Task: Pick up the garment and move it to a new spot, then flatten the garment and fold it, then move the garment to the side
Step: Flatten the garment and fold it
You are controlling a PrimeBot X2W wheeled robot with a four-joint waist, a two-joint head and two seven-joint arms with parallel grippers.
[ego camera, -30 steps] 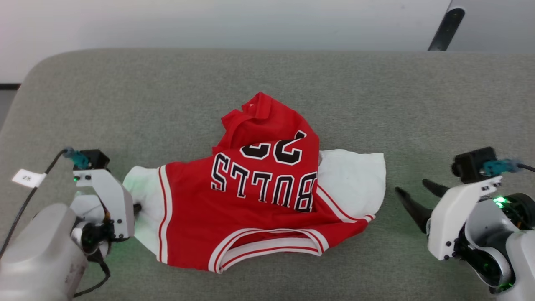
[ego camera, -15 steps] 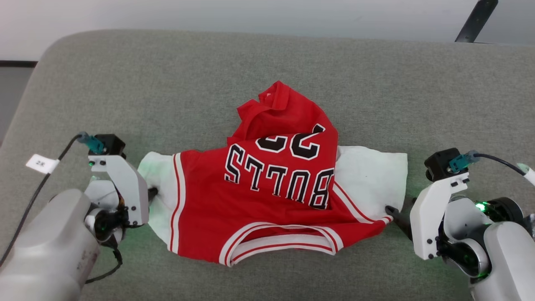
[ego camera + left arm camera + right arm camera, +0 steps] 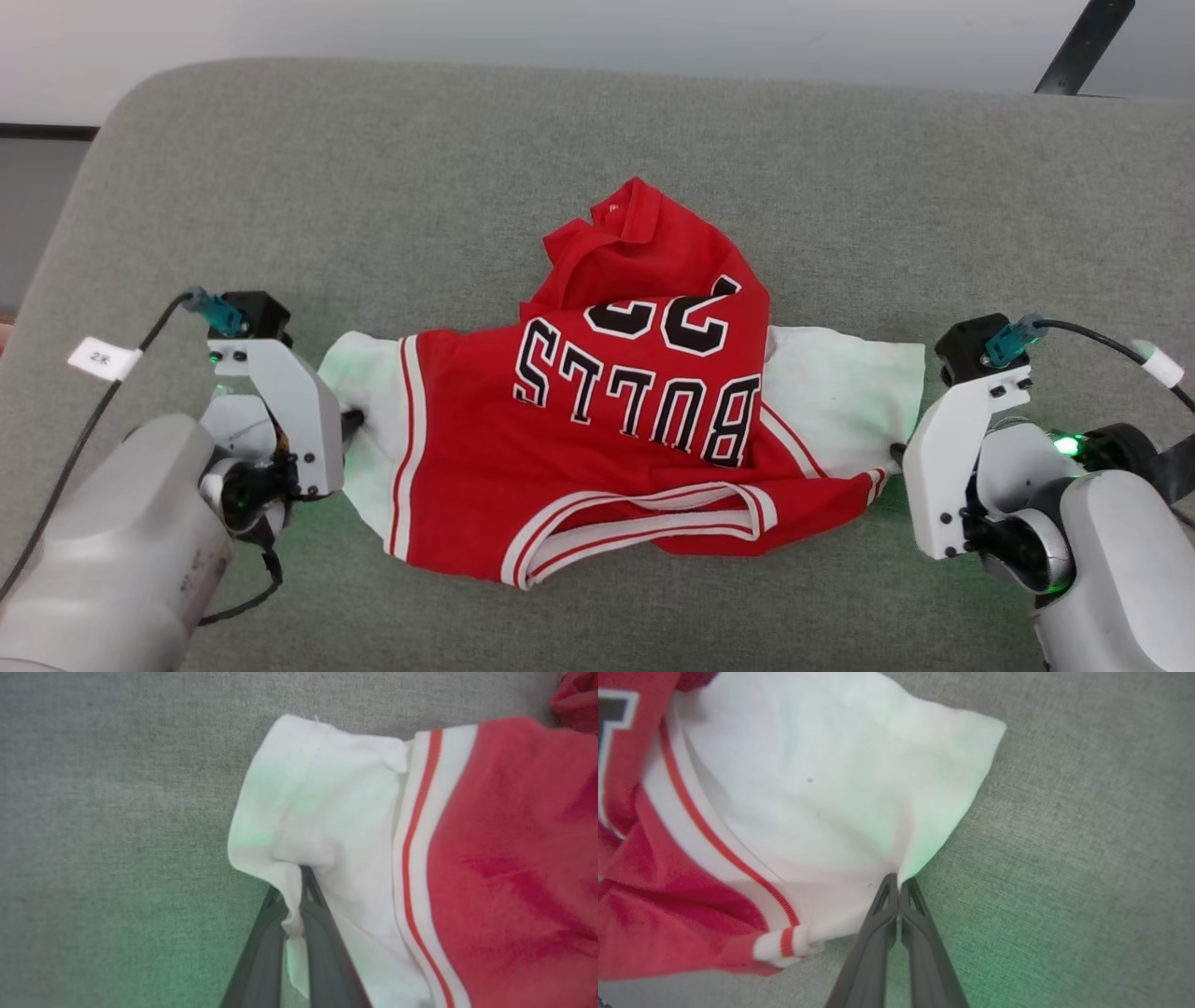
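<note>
nearest, left gripper [image 3: 353,425] at near left: fingers closed together on the outer edge of the white left sleeve [image 3: 369,373], a fold of cloth pinched between them in the left wrist view. right gripper [image 3: 898,455] at near right: fingers drawn narrow, tips meeting on the near corner of the white right sleeve [image 3: 840,392], cloth edge caught at the tips in the right wrist view. white label [image 3: 103,359] on the cable [image 3: 56,485] beside the left arm. garment [image 3: 597,467]: red jersey, lying on the middle of the grey fabric surface [image 3: 560,131] between the two grippers, stretched left to right. striped collar [image 3: 644,527] on the near side, slightly rumpled. black lettering [image 3: 635,401] "bulls 23" reads upside down from the head view, the number partly folded over. far part of the red body bunched into a peak toward the far side. bare grey fabric beyond it, rounded far left corner. dark bar [image 3: 1083,47] slanting at far right, past the surface edge.
</note>
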